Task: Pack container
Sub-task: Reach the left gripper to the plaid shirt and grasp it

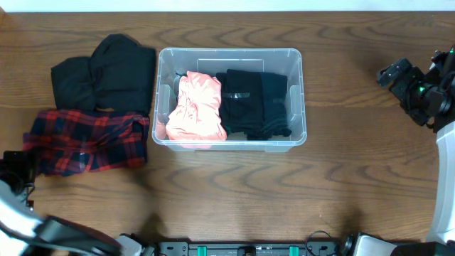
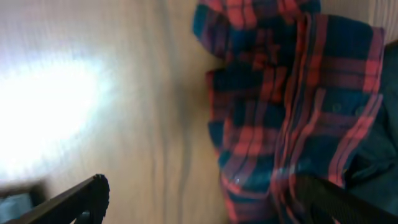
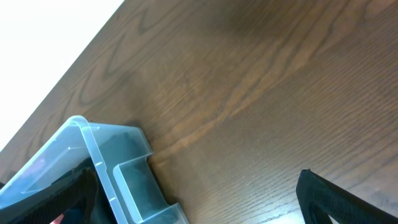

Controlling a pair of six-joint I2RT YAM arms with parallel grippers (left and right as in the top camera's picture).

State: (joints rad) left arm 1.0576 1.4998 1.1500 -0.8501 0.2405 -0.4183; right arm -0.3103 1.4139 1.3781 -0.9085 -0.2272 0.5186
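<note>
The clear plastic container (image 1: 298, 99) stands mid-table and holds a folded pink garment (image 1: 193, 107) on its left and a black garment (image 1: 256, 103) on its right. A red and navy plaid shirt (image 1: 89, 141) lies on the table left of it, with a black garment (image 1: 110, 71) behind it. My left gripper (image 2: 199, 199) is open and empty above the table at the plaid shirt's (image 2: 292, 99) edge. My right gripper (image 3: 199, 199) is open and empty over bare wood, well to the right of the container.
The wooden table (image 1: 355, 171) runs wide on the right and along the front. The right arm's body (image 1: 419, 89) sits at the far right edge. The left arm's base (image 1: 28, 213) is at the front left corner.
</note>
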